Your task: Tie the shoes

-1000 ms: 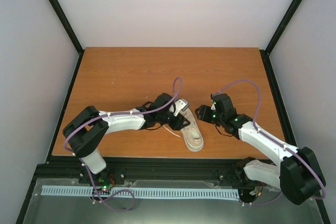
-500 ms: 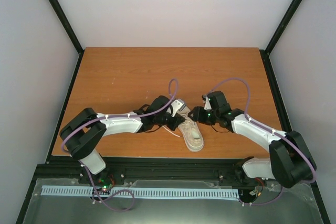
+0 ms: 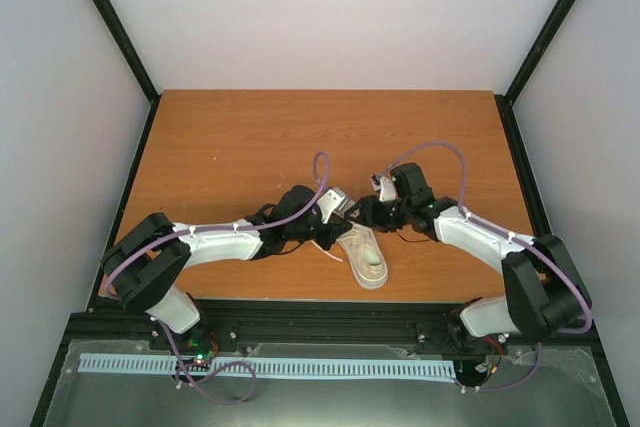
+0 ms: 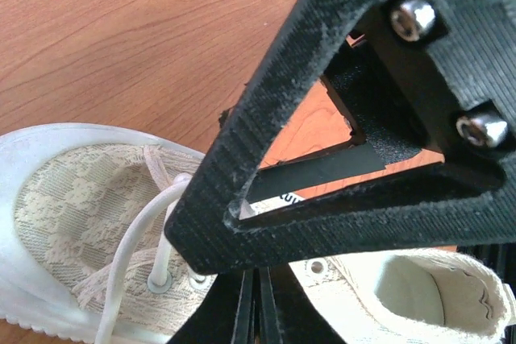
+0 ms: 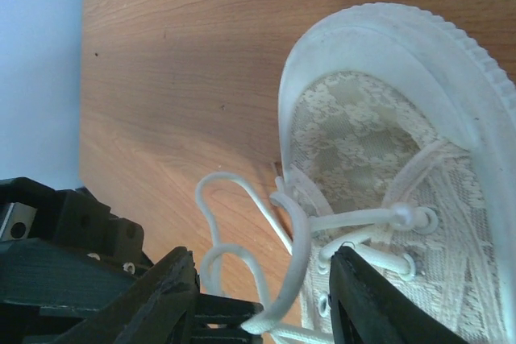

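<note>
The cream sneaker (image 3: 368,259) lies on the wooden table (image 3: 220,147) near the front edge, toe away from the arms' bases. Both grippers meet over its laced throat. The left gripper (image 4: 258,312) is pressed closed, and the right gripper (image 5: 260,275) stands parted around a white lace loop (image 5: 297,223).

Sneaker (image 3: 367,261): rests on table (image 3: 230,147) near 6 o'clock edge, toe toward 11 o'clock. Left gripper (image 3: 336,220): sits at sneaker's 10 o'clock. Right gripper (image 3: 360,213): sits at 1 o'clock. Laces (image 3: 326,250): trail onto table at 8 o'clock.
</note>
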### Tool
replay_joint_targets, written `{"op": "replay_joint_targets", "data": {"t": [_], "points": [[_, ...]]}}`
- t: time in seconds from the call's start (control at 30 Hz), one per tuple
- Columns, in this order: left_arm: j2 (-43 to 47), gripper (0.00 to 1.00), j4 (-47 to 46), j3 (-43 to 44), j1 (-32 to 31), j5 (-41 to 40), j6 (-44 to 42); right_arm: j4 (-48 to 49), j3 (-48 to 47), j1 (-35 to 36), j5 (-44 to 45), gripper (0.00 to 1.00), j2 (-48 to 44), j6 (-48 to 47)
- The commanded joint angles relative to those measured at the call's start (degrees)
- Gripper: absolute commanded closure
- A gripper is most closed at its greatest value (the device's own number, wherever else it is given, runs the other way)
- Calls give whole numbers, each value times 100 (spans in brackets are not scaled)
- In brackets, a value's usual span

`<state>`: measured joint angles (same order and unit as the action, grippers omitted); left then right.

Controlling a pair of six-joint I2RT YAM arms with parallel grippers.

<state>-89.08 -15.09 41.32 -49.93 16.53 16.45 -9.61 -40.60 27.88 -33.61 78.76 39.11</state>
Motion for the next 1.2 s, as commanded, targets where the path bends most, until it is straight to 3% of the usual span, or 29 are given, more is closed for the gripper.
{"op": "replay_joint_targets", "data": {"t": [0.0,0.2,0.4,0.43,0.5,0.53,0.6,0.67,0.77,1.03,1.17], "points": [[152,98,-458,-21,-60,95,-72,-129,-252,-11,-379,54,160,-18],[169,98,-581,-66,-60,145,-124,-87,-219,-13,-579,69,319,4],[204,93,-693,-107,-60,151,-121,-32,-151,-11,-320,97,103,131],[227,86,-673,-113,-60,144,-114,15,-116,-11,-231,97,-15,152],[334,58,-506,-143,-59,-35,-190,-49,-83,-13,80,97,-282,141],[429,49,-410,-179,-56,-202,-253,-121,-72,-11,306,97,-435,90],[643,35,-222,-322,5,-442,-423,-321,-67,-11,628,97,-694,-38],[761,28,80,-431,150,-444,-614,-501,-75,-15,772,97,-842,-160],[740,24,375,-523,326,-297,-839,-545,-31,-12,742,97,-834,-204],[522,23,276,-908,650,-1187,-891,-399,35,-11,648,97,-880,-100],[375,32,-40,-1105,695,-1743,-785,-411,41,-15,668,97,-969,-113]]}}
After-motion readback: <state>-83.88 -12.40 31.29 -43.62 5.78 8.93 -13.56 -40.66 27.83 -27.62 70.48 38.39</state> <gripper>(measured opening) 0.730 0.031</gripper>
